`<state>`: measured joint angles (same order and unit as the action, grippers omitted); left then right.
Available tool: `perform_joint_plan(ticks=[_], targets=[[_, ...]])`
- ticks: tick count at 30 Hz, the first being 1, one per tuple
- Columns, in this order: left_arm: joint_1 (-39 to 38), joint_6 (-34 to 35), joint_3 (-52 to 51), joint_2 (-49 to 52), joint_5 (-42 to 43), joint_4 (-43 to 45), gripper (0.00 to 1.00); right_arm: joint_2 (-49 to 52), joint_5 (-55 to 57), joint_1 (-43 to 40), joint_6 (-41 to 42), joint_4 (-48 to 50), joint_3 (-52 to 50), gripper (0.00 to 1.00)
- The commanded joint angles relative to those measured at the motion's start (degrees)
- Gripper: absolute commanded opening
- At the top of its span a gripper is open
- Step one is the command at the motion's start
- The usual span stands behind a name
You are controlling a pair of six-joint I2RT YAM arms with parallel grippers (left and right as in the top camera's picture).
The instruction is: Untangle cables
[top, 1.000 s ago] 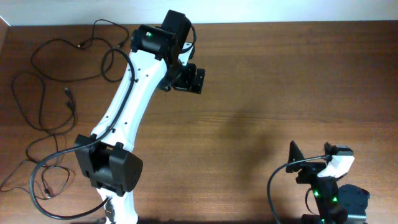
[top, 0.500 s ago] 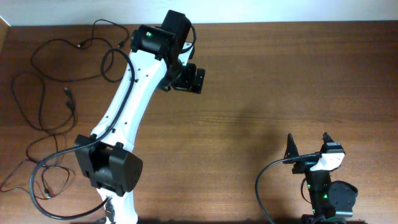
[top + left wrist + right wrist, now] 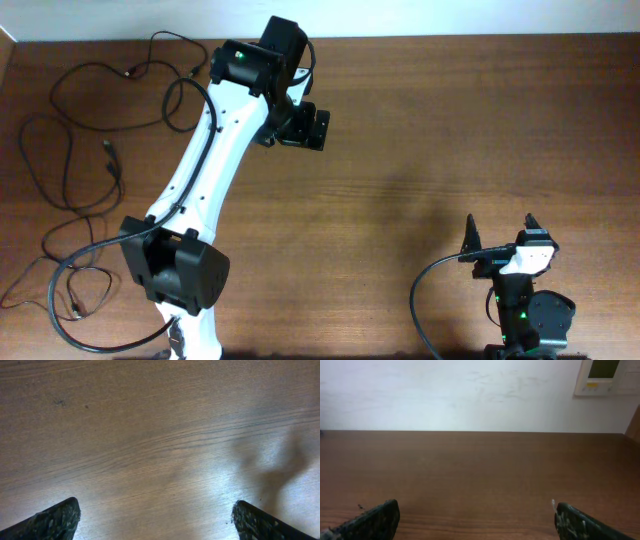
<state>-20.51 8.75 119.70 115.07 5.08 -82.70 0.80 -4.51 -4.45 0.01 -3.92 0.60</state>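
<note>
Several thin, long black cables (image 3: 70, 150) in loose open loops over the far left strip of the brown wooden tabletop (image 3: 450, 120), from near its far edge down toward the near left corner. Not bundled here; spread flat, with a few crossings among the loops. Small plug ends visible at the far end (image 3: 128, 72) and midway along the strip (image 3: 107, 150). Partly hidden near the base of the white left arm (image 3: 215, 150).

Left end effector (image 3: 305, 127) out over the far middle of the tabletop, well apart from the cables and to their right. Spread wide in the left wrist view (image 3: 160, 520): only the two dark fingertips (image 3: 52, 520) in the bottom corners, bare wood grain between them, gripping nothing.

Right end effector (image 3: 500, 235) low at the near right of the tabletop, close to its own base, far from the cables. Also spread wide, empty (image 3: 477, 520); dark fingertips (image 3: 370, 520) at the bottom corners of the right wrist view. Ahead of it, bare tabletop, then a white wall (image 3: 470, 395) with a pale wall panel (image 3: 605, 375) at upper right.
</note>
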Motion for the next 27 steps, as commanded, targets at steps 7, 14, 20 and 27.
perform_joint_plan(ticks=[7, 14, 20, 27], targets=[[0.04, -0.72, 0.33, -1.7, -0.42, 0.11, 0.99, -0.59, 0.68, 0.31, -0.24, -0.35, -0.26, 0.98], [0.04, -0.72, 0.33, -1.7, -0.42, 0.11, 0.99, -0.59, 0.68, 0.31, -0.24, -0.35, -0.26, 0.98], [0.04, -0.72, 0.33, -1.7, -0.42, 0.11, 0.99, -0.59, 0.68, 0.31, -0.24, -0.35, -0.26, 0.98], [0.04, -0.7, 0.33, -1.68, -0.44, -3.13, 0.99, -0.59, 0.68, 0.31, -0.24, -0.35, -0.26, 0.98]])
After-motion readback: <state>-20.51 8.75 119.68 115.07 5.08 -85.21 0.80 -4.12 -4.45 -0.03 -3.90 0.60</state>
